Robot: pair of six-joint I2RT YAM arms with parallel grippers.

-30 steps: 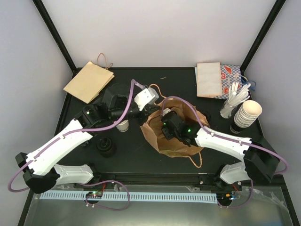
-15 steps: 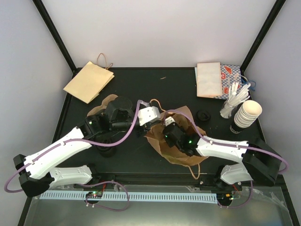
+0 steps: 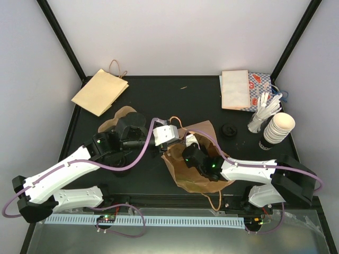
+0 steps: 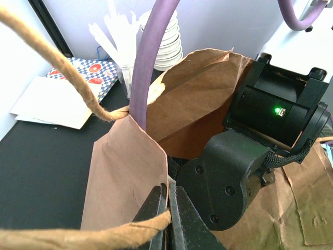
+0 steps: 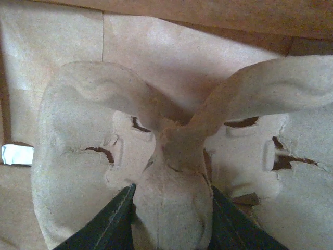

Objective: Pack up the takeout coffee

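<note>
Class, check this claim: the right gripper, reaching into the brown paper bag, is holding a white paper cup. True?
No. The right gripper, reaching into the brown paper bag, is holding the moulded cardboard cup carrier, not a cup, as the right wrist view shows.

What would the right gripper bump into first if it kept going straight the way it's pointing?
The cup carrier. The right gripper has its fingers either side of the carrier's middle ridge. Going on would probably press it against the paper bag behind, though depth is hard to judge.
</note>
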